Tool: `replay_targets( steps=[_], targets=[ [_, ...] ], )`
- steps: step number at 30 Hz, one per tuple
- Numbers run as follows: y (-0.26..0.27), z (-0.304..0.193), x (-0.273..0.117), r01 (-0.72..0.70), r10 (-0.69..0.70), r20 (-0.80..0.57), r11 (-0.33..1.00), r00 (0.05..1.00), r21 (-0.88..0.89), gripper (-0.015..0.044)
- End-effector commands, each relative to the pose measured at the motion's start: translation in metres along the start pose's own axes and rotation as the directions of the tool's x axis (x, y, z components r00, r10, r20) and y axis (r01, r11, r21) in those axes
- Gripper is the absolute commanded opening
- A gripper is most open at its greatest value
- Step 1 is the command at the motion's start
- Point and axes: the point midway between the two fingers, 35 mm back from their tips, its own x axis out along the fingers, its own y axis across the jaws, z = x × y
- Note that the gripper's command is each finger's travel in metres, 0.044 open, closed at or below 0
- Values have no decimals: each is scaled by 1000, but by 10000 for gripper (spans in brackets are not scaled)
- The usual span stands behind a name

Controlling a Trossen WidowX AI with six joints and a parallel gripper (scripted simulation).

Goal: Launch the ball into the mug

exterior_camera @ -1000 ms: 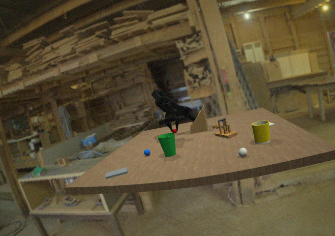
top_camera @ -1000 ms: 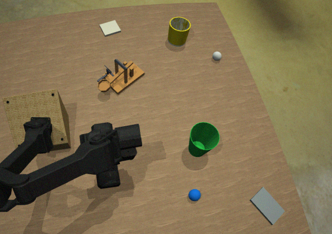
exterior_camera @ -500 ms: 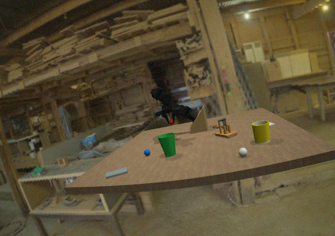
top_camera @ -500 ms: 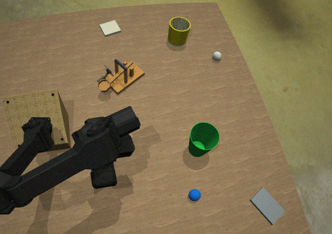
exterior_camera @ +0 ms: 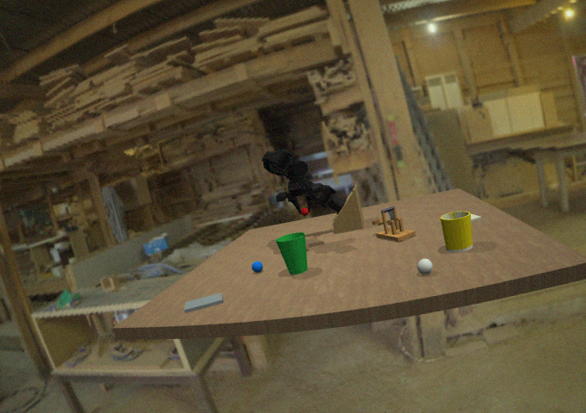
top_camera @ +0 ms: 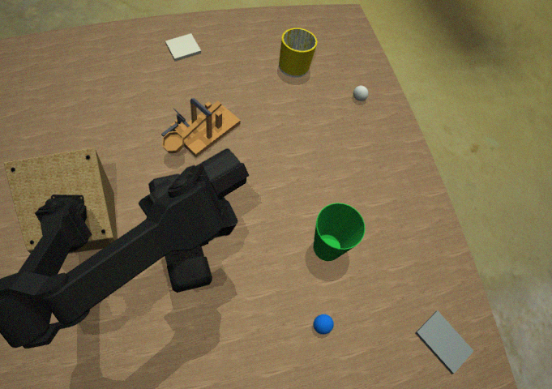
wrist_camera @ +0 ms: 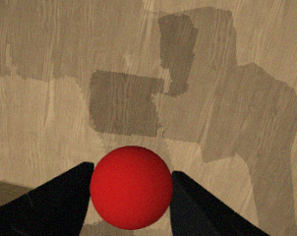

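My gripper point(wrist_camera: 132, 176) point(exterior_camera: 304, 210) is shut on a red ball point(wrist_camera: 131, 197) point(exterior_camera: 305, 212) and holds it well above the table; in the top view the arm hides the ball. The orange catapult point(top_camera: 225, 120) point(exterior_camera: 397, 235) stands on the table beyond the gripper in the top view, its empty octagonal cup point(top_camera: 173, 142) toward the arm's side. The yellow mug point(top_camera: 295, 59) point(exterior_camera: 456, 233) stands upright near the table's far right corner in the top view; the part of its inside that shows holds no ball.
A green cup point(top_camera: 327, 245) point(exterior_camera: 293, 255), a blue ball point(top_camera: 323, 324) point(exterior_camera: 256, 267), a white ball point(top_camera: 360, 92) point(exterior_camera: 424, 266), a grey plate point(top_camera: 444, 342) point(exterior_camera: 203, 303) and a cream tile point(top_camera: 183, 46) lie around. A wooden wedge block point(top_camera: 56, 178) point(exterior_camera: 350, 218) stands at the arm's base.
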Motion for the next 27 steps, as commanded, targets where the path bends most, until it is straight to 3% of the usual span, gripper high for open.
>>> replay_targets(
  steps=[1, 27],
  targets=[
    [14, 12, -4, -10, 10, -12, 999, 1000, -31, 0],
    [116, 56, -3, -18, -7, -102, 971, 995, -238, 0]
  ],
)
